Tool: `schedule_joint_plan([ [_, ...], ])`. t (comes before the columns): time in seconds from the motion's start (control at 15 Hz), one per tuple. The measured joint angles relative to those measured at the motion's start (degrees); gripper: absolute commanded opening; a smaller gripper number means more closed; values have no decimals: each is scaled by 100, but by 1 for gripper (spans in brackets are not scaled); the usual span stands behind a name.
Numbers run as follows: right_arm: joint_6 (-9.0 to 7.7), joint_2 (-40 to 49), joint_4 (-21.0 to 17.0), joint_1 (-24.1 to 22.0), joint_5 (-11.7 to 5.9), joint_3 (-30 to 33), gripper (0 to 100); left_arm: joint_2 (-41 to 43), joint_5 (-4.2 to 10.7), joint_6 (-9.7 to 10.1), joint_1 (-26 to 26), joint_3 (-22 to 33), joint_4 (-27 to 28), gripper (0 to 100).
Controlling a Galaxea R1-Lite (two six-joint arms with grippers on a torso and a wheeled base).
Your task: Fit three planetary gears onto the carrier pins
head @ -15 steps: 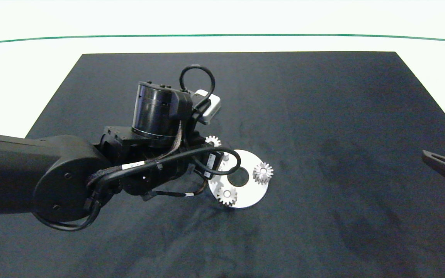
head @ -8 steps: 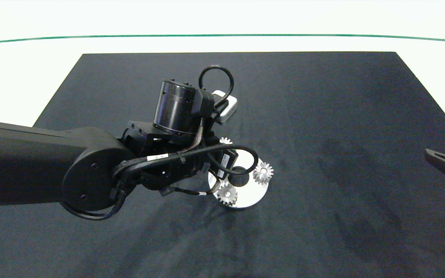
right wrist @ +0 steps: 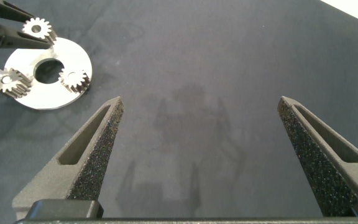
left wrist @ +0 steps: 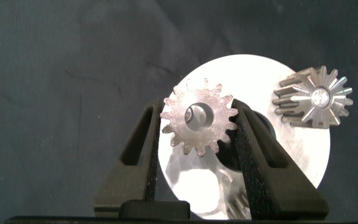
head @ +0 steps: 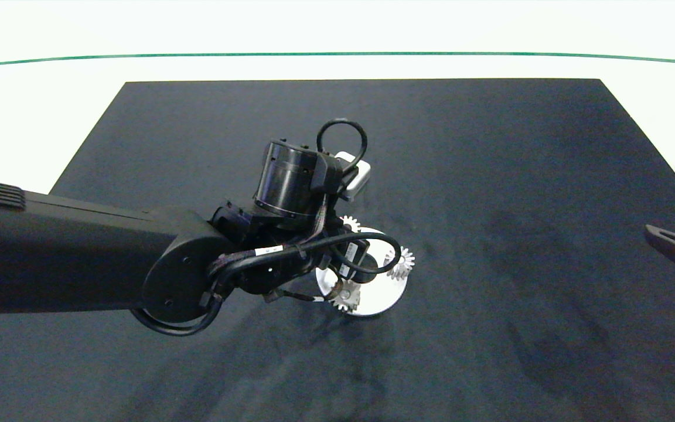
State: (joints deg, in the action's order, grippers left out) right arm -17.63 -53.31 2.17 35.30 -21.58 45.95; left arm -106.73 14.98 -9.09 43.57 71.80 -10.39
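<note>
The left gripper [left wrist: 199, 124] hangs over the far left part of the white carrier disc [head: 385, 296], its two grey fingers [left wrist: 143, 149] closed onto a silvery planetary gear [left wrist: 199, 118]. The pads press against the gear's teeth on opposite sides, and the gear sits flat between them with its bore facing up; something pale shows inside the bore, though I cannot tell whether that is a pin. From the head view only a sliver of this held gear [head: 349, 223] peeks out at the far edge of the disc, just behind the arm's dark wrist and its looping cables.

Two more gears are already on the disc. One sits on the right side [head: 403, 262], partly behind a cable loop; in the left wrist view it [left wrist: 314, 98] stands over the disc's rim, apart from the held gear. The other is on the near left side of the disc [head: 346, 296], also half covered by the arm. The right wrist view shows all three from afar: the held one [right wrist: 37, 28] between the left fingertips, and the seated pair [right wrist: 8, 81] [right wrist: 74, 79] either side of the disc's central hole [right wrist: 45, 70].

The disc lies on a black mat [head: 519, 176] that covers the white table [head: 33, 105].

The right gripper [right wrist: 201, 146] is well off to the right, high over bare mat, its fingers [right wrist: 89, 149] spread wide with nothing between them.
</note>
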Motion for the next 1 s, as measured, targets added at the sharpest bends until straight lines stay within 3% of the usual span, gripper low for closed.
schedule_joint_plan([
  [1.0,-6,-11,9,9,0,2,100,-7,32,2,-112,-41,-55,25],
])
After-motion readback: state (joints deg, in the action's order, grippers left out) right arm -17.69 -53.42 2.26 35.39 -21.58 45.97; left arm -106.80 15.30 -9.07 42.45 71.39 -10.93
